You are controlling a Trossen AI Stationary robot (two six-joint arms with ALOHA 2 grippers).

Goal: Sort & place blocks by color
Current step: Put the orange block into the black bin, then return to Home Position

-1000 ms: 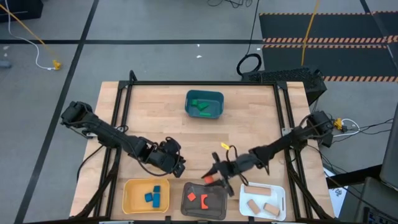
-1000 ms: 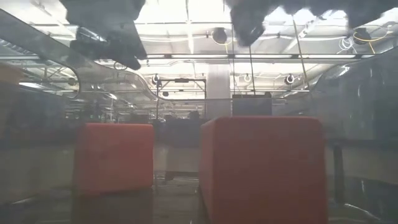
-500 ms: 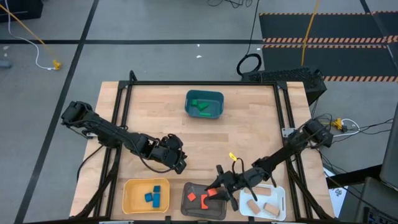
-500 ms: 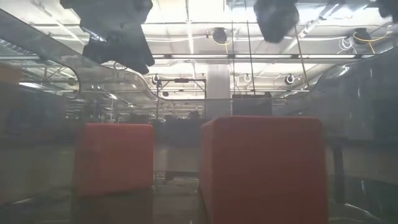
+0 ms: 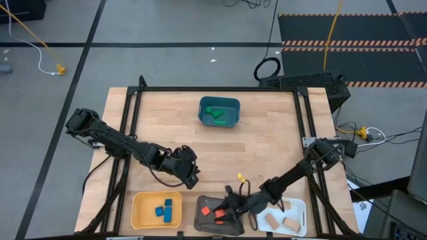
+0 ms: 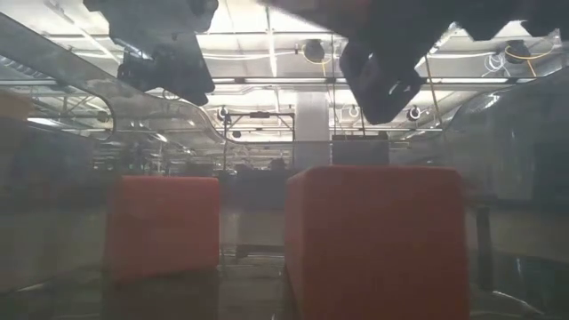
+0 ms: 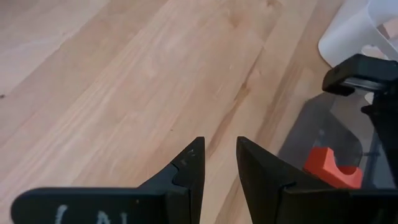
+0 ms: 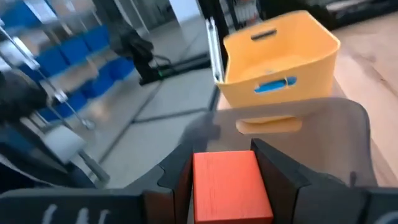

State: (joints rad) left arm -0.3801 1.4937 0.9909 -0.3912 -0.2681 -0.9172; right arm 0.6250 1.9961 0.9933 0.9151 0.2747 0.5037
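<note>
The right claw [image 8: 224,186], low centre of the frame above the grey tray [image 5: 219,215], clamps a light, rigid red block [image 8: 230,186] by its flat sides.

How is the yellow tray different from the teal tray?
The yellow tray holds blue blocks, while the teal tray holds green blocks. The yellow tray sits at the near edge of the table in a row with the grey tray and white tray, while the teal tray sits alone toward the far edge. Both are small open rectangular trays, each holding one colour only.
</note>
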